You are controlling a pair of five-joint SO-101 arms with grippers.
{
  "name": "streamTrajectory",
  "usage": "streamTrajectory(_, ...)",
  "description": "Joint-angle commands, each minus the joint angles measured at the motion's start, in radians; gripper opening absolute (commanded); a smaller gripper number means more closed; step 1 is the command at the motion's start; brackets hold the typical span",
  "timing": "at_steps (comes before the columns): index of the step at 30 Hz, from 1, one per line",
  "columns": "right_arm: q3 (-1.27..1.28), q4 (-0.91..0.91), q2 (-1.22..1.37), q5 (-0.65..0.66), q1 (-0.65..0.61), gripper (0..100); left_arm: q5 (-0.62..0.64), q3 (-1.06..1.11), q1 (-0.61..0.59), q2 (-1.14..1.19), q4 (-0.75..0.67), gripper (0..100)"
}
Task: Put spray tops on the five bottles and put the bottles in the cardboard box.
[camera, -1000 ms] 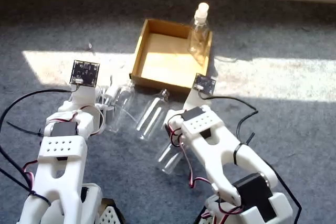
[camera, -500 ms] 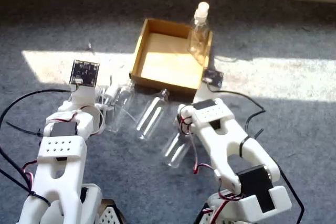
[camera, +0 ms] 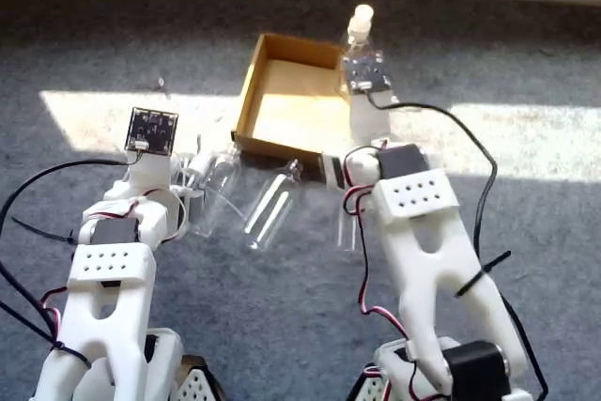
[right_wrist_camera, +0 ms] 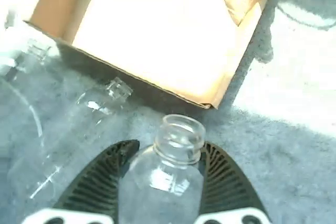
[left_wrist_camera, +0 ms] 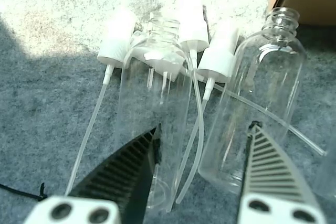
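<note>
Bottle [right_wrist_camera: 163, 184] clamped in right pincer [right_wrist_camera: 169, 149], open neck toward cardboard box [right_wrist_camera: 157, 30] corner.

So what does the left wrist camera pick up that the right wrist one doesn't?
Left wrist view: loose spray tops with their thin tubes, lying ahead of the open left gripper. Right wrist view: the right gripper shut on an open-necked bottle. Shared: the cardboard box, seen as one corner from the left wrist and with its inside showing from the right, and the two lying bottles, both without tops.
</note>
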Motion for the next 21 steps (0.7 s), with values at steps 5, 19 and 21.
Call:
streamTrajectory(5,0.050,0.035,-0.288,0.290,-0.038,0.5,-0.014,-0.262,-0.021,-0.013,0.242,25)
streamTrajectory(19,1.003,-0.754,-0.908,0.201,-0.027,0.5,-0.074,-0.584,-0.044,-0.008,0.476,25)
streamTrajectory(21,1.079,-0.860,-0.937,0.201,-0.025,0.5,-0.071,-0.584,-0.041,-0.008,0.474,25)
